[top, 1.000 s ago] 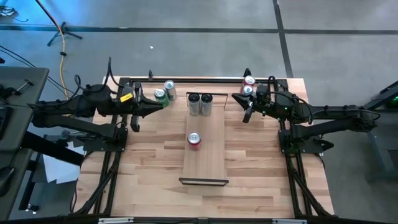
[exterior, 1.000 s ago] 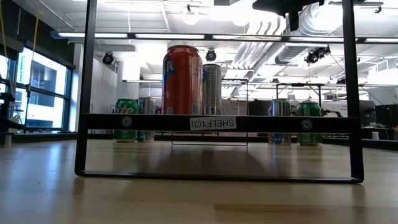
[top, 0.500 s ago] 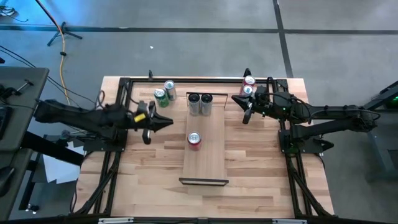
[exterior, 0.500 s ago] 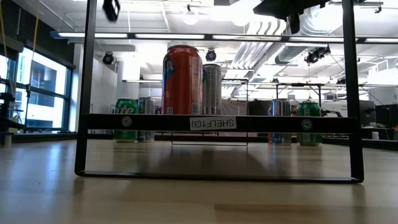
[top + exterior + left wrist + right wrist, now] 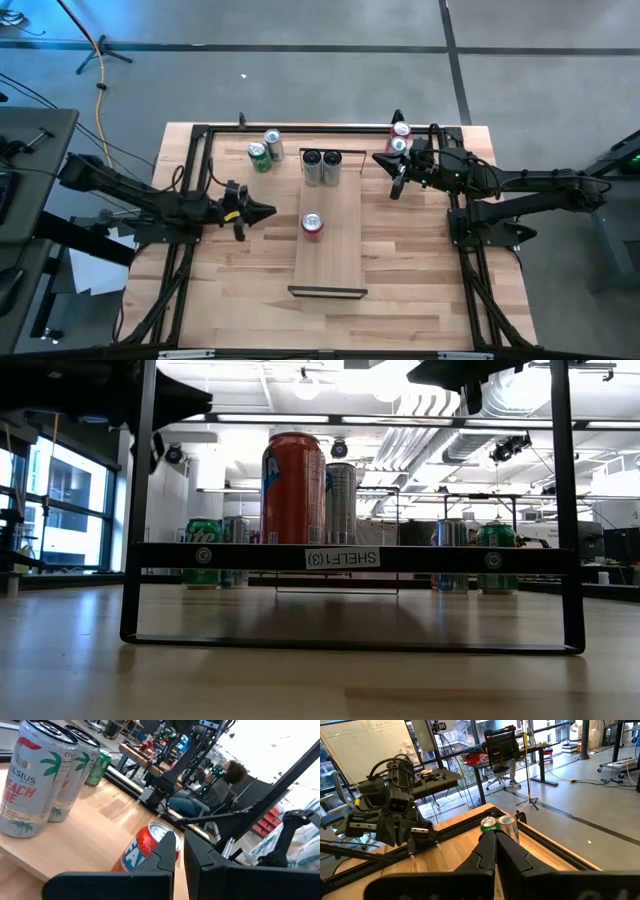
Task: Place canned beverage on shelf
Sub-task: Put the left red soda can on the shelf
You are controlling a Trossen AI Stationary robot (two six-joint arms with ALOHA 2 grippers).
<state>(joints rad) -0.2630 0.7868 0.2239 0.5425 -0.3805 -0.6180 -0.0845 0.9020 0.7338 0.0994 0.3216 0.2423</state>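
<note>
Cans: the red can (image 5: 312,225) stands upright mid-shelf (image 5: 330,265), two silver cans (image 5: 321,165) at its twelve o'clock. It looks hard, smooth, maybe slippery; squeeze its round sides. Left hand (image 5: 268,211), at nine o'clock, is closed and empty. Right hand (image 5: 380,158), closed, waits over the counter (image 5: 420,290).

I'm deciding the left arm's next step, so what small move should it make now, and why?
Probably open the left gripper: its jaws are shut and empty, pointing at the red can already on the shelf. Two cans wait on the table behind it.
</note>
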